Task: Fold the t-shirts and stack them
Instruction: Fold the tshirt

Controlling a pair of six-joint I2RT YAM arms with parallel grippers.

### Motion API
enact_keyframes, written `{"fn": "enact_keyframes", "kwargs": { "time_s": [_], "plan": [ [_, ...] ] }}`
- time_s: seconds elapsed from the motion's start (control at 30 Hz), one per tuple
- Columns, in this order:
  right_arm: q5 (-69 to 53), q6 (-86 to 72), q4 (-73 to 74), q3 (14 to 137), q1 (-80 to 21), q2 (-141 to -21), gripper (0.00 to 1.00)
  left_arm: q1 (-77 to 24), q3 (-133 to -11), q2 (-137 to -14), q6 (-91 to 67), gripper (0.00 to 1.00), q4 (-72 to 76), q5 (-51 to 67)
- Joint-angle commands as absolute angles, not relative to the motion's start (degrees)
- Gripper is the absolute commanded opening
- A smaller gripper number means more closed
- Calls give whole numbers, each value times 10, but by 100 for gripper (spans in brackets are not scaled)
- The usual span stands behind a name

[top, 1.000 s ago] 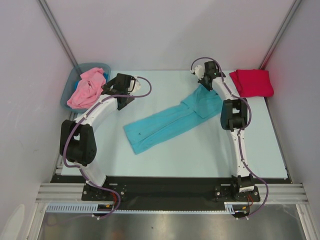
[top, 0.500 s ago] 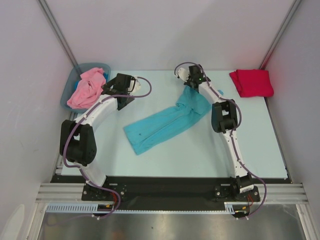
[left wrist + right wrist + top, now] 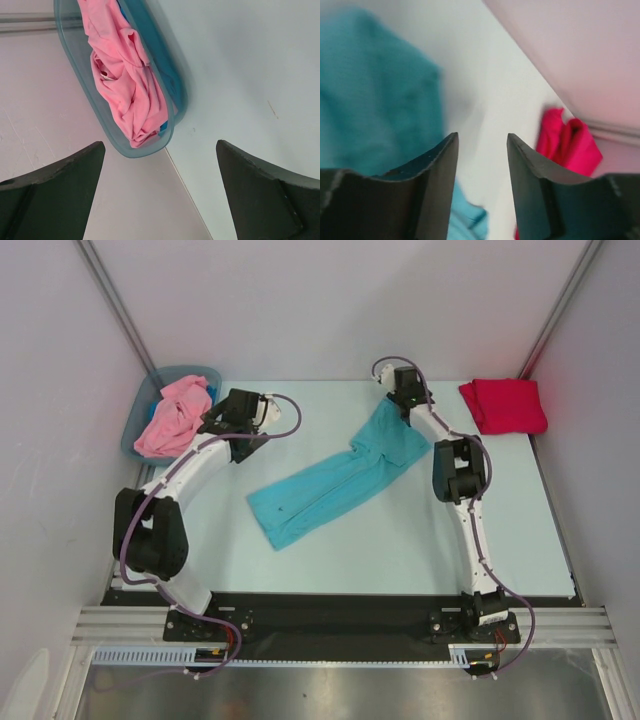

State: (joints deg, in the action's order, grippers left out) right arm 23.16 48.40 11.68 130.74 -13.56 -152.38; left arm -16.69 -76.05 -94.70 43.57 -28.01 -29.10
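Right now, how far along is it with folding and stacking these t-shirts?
Done: the red t-shirt lies folded at the far right corner of the table. In hand: the teal t-shirt is a long narrow strip mid-table, with the right end effector open at its far end, gripping nothing. Left: the pink t-shirt sits bunched in the bin, the left end effector open near it. Nothing is stacked yet.

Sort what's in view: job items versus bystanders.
Job:
teal t-shirt, spread across the table
red t-shirt, folded, far right corner
pink t-shirt, bunched in the bin

Bystanders:
grey-blue bin
table
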Motion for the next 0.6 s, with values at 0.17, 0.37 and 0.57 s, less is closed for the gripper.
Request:
{"fn": "enact_keyframes", "kwargs": {
  "time_s": [0.17, 0.37, 0.57],
  "plan": [
    [316, 409, 85, 1297, -123, -1386, 65, -165, -751, -916, 403, 100, -275, -255],
    [245, 341, 216, 1310, -140, -1326, 29, -166, -710, -896, 396, 100, -246, -255],
    [-15, 331, 482, 1308, -190, -1297, 0, -152, -636, -870, 400, 99, -182, -270]
  ]
}}
